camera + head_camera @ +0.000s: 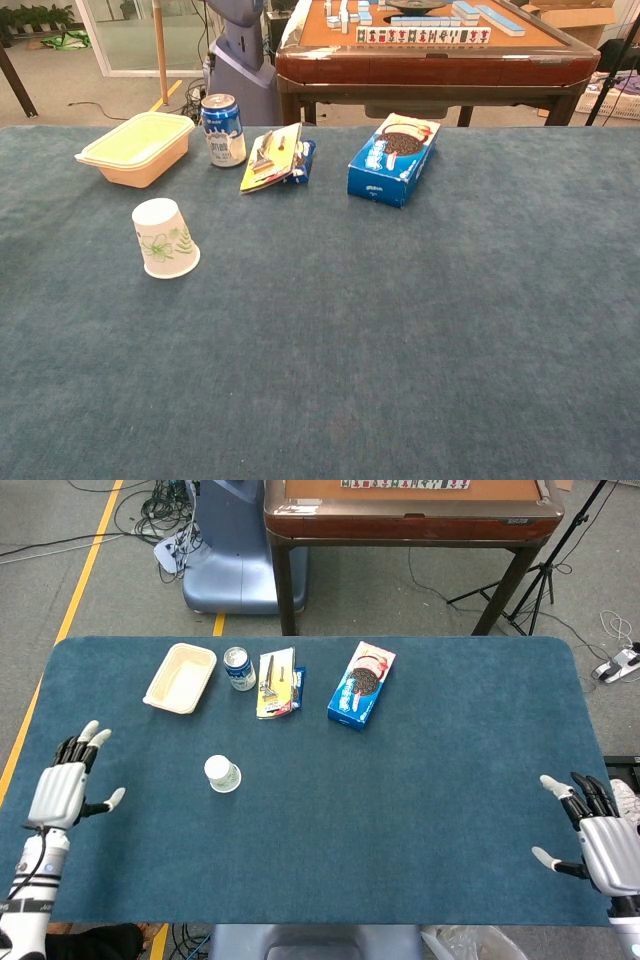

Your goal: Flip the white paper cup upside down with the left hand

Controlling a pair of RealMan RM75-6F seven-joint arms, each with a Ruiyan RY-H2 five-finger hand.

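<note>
White paper cup stands mouth-down on the table, near its left side. My left hand hovers at the left edge, fingers spread, empty; my right hand likewise at the right edge.

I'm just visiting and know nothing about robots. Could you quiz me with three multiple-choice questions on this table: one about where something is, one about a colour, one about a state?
1. What stands directly left of the drink can?
A. cookie box
B. cream food container
C. paper cup

2. What colour is the cookie box?
A. blue
B. red
C. green

3. How is the white paper cup standing?
A. on its side
B. mouth up
C. upside down, wide rim on the table

Answers: 1 B, the container sits beside the can. 2 A, its sides are blue. 3 C, the narrow closed end is on top.
</note>
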